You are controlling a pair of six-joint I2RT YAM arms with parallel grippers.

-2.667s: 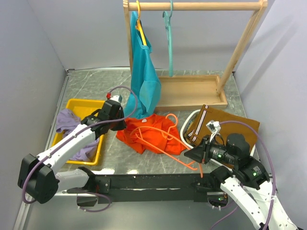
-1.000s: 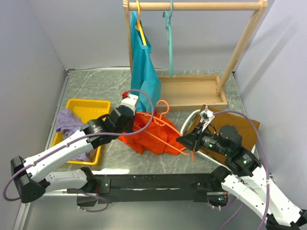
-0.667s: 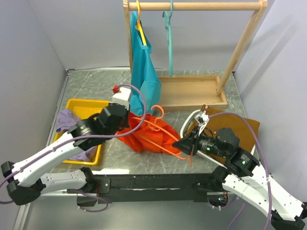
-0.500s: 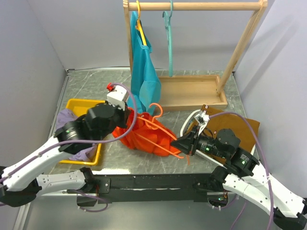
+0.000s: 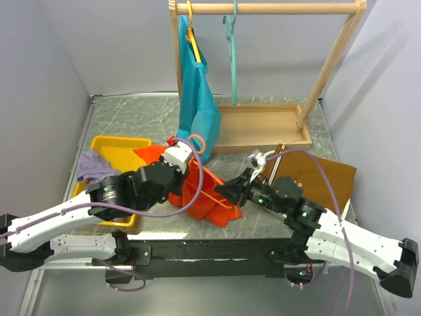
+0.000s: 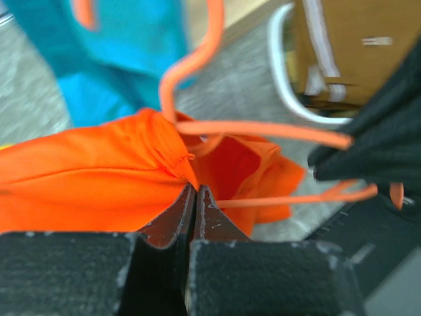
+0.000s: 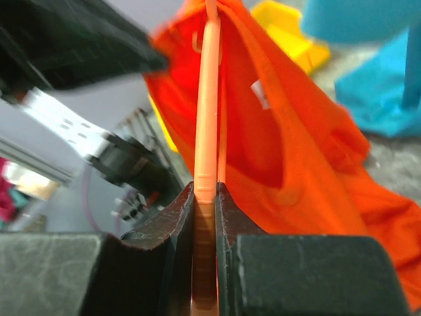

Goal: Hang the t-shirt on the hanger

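The orange-red t-shirt (image 5: 209, 196) is lifted off the table in a bunch between my two arms. My left gripper (image 5: 189, 183) is shut on a fold of its edge, seen in the left wrist view (image 6: 195, 189) with the t-shirt (image 6: 92, 181) spreading left. The thin orange hanger (image 5: 197, 142) has its hook sticking up above the cloth. My right gripper (image 5: 228, 191) is shut on the hanger's bar, which in the right wrist view (image 7: 205, 187) runs up into the t-shirt (image 7: 296, 151). The hanger's hook and arms show in the left wrist view (image 6: 263, 128).
A wooden rack (image 5: 263, 8) stands at the back with a teal t-shirt (image 5: 197, 99) on a yellow hanger (image 5: 189, 13) and a bare teal hanger (image 5: 231, 39). A yellow tray (image 5: 122, 146) with lilac cloth (image 5: 92, 166) sits left. A brown bag (image 5: 316, 174) lies right.
My left gripper has raised the t-shirt and drawn it toward the near edge. My right gripper has carried the hanger left, and its bar has gone in under the cloth.
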